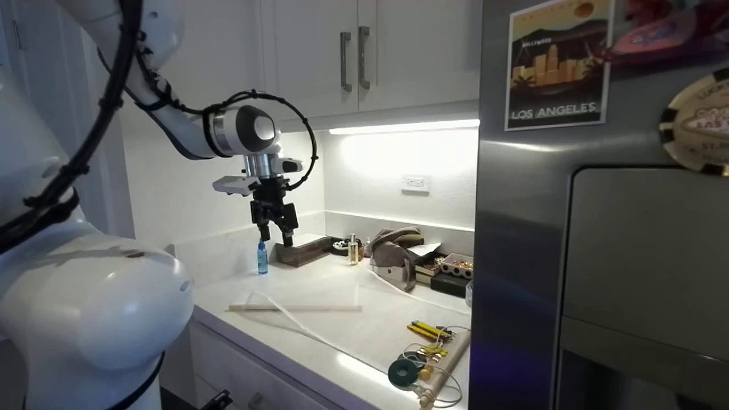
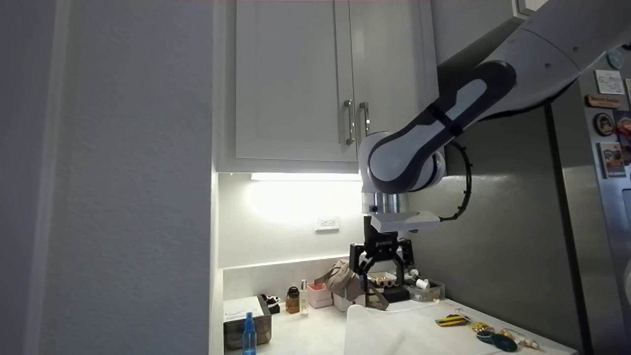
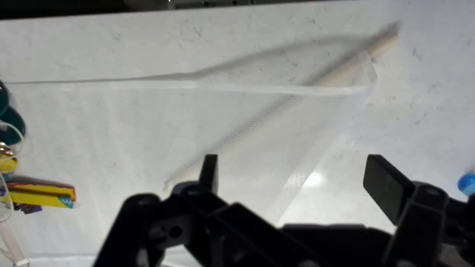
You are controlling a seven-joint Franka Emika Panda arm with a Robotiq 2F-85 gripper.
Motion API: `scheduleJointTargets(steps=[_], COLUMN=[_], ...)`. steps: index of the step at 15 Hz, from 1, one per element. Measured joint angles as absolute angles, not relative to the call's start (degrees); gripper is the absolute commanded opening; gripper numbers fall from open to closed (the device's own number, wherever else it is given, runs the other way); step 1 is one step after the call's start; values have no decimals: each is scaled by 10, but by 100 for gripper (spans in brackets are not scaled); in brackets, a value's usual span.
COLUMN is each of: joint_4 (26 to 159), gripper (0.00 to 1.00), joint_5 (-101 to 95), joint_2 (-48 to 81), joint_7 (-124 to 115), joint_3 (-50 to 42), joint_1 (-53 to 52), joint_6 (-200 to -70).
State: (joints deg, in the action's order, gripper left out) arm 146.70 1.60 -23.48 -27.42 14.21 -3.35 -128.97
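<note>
While hanging above the bench [image 3: 111, 48] w/ jaws spread wide, holding nothing atm. Can see sheer white mesh [image 3: 178, 122] below, lying over a wooden rod [image 3: 384, 44] (bare at one tip). Prob early days imo, w/ mesh laid out but no grip taken yet.

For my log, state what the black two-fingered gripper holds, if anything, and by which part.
Nothing: the gripper is open, with empty space between its blocky black fingers.
</note>
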Motion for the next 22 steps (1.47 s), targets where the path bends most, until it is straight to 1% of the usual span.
scheduleJointTargets(steps=[5, 8, 15, 19, 22], joint_4=[1547, 1592, 1577, 1566, 1566], gripper=[100, 100, 100, 100, 100], joint_5=[13, 6, -12, -20, -20], joint_2=[-320, -392, -517, -541, -543], joint_7=[-332, -356, -415, -459, -465], joint_3=[160, 177, 237, 280, 289], joint_1=[-37, -31, 49, 127, 143], joint_6=[-1424, -1476, -1523, -1590, -1598])
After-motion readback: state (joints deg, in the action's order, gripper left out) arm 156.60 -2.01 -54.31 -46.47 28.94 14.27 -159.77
